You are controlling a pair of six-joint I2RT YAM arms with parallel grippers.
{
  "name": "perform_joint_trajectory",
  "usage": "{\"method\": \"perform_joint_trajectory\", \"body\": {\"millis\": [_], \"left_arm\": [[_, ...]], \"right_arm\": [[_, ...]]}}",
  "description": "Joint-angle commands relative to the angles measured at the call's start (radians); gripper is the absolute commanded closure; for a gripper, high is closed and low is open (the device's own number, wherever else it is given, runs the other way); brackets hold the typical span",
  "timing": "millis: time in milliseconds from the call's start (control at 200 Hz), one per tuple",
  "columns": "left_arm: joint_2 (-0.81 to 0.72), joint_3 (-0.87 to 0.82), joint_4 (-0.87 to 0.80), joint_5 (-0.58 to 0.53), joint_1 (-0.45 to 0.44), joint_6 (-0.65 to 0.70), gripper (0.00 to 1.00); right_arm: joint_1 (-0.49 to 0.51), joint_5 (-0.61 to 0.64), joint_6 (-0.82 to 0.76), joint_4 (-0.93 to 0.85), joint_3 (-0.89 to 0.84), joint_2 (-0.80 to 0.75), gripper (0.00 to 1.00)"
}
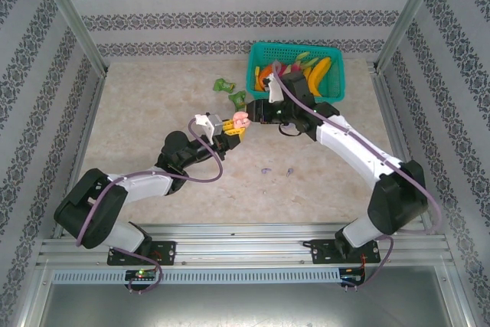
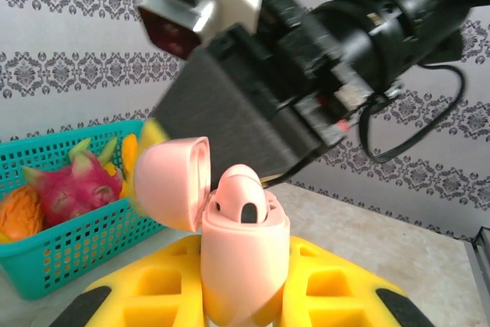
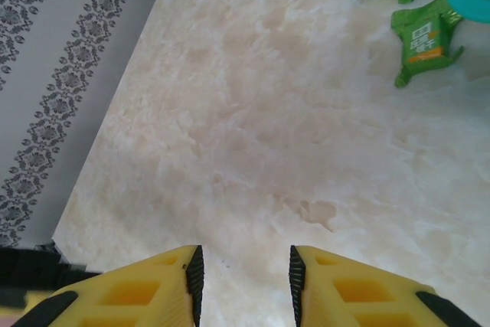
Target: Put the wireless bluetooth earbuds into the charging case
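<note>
Though overhead it's a pink speck, left gripper (image 2: 243,300) clamps an open-lidded charging case (image 2: 243,239); right gripper (image 3: 242,275) gapes.

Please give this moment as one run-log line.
left tool: shut on pink case, lid open | right tool: open, empty, above table | green wrappers: on table

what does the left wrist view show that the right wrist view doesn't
Left wrist: the open pale pink plastic charging case clamped in the left hand, plus a pink dragon fruit. Right wrist: two crumpled green wrappers and the open right hand. Both: the beige marble tabletop, the patterned grey wall and the teal plastic basket.
</note>
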Motion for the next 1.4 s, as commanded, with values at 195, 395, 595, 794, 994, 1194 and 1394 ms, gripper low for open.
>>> {"method": "perform_joint_trajectory", "body": {"millis": [195,395,595,794,994,1194,1394], "left_arm": [[0.050,0.009,0.017,-0.024,-0.004,-0.029,1.00],[0.057,0.008,0.019,-0.014,-0.004,-0.029,1.00],[0.067,0.013,0.019,-0.003,-0.004,-0.034,1.00],[0.072,0.021,0.016,0.008,-0.004,-0.036,1.00],[0.077,0.032,0.005,0.006,-0.004,-0.032,1.00],[0.091,0.039,0.001,-0.004,-0.004,-0.030,1.00],[0.105,0.046,0.010,-0.022,-0.005,-0.036,1.00]], "right_arm": [[-0.001,0.026,-0.006,0.019,-0.045,-0.092,0.62],[-0.016,0.053,0.016,0.035,-0.038,-0.077,0.62],[-0.032,0.060,0.015,0.031,0.042,0.014,0.62],[-0.026,0.034,0.005,0.019,0.123,0.133,0.63],[0.000,0.011,-0.021,-0.007,0.135,0.157,0.64],[0.016,0.009,-0.026,-0.005,0.064,0.079,0.65],[0.024,0.004,-0.021,-0.007,0.010,0.019,0.65]]}}
